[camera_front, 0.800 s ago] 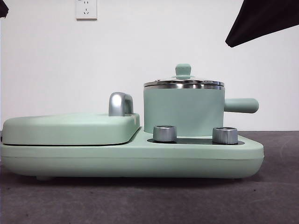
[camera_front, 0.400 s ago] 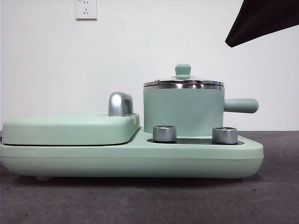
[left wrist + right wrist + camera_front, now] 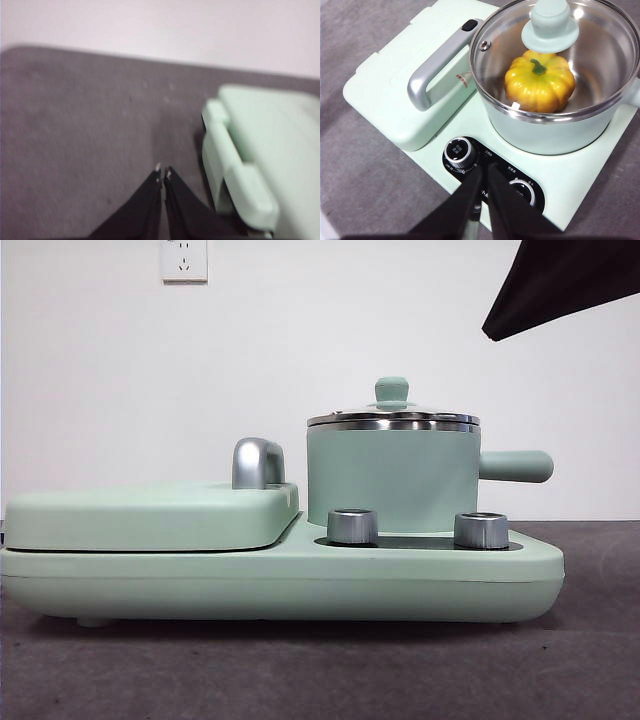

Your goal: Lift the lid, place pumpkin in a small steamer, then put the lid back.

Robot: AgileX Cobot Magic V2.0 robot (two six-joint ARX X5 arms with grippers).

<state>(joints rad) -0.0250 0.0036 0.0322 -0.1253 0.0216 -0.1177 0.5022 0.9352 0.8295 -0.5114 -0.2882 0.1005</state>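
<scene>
Griddle cover (image 3: 150,515) beside lidded small steamer (image 3: 392,480)

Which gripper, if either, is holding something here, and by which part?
Neither: left gripper and right gripper are shut on nothing. The lid sits on the small steamer, over the pumpkin.

Front view: bright, even illumination against a white wall (image 3: 320,350); sharp focus, with a soft shadow beneath the appliance base (image 3: 280,585) on the grey worktop (image 3: 300,670). Left wrist view: blurred throughout, edges of the griddle cover (image 3: 270,150) smeared. Right wrist view: crisp; white glare patches on the lid (image 3: 555,55) and steel rim, and highlights on the glossy pumpkin (image 3: 540,82).
</scene>
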